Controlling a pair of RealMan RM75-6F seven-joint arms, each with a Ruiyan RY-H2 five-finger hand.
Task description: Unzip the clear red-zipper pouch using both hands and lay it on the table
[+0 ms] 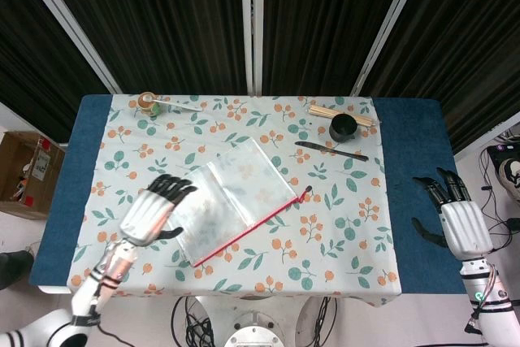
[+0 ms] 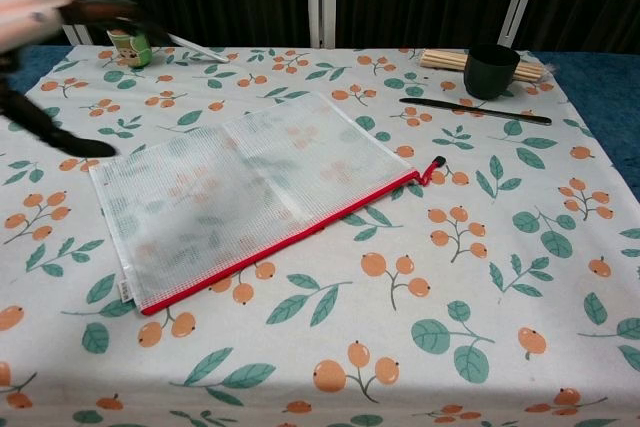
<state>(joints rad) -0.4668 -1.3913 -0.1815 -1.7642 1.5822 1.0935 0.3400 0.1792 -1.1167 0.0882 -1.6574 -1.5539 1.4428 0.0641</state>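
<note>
While the right hand (image 1: 465, 227) hangs aside, the left hand (image 1: 151, 214) hovers spread over the pouch (image 1: 236, 193).

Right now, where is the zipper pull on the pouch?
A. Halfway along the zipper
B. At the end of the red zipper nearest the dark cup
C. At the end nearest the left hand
B: the zipper pull sits at the red zipper's right end, the end toward the dark cup, far from the left hand.
</note>
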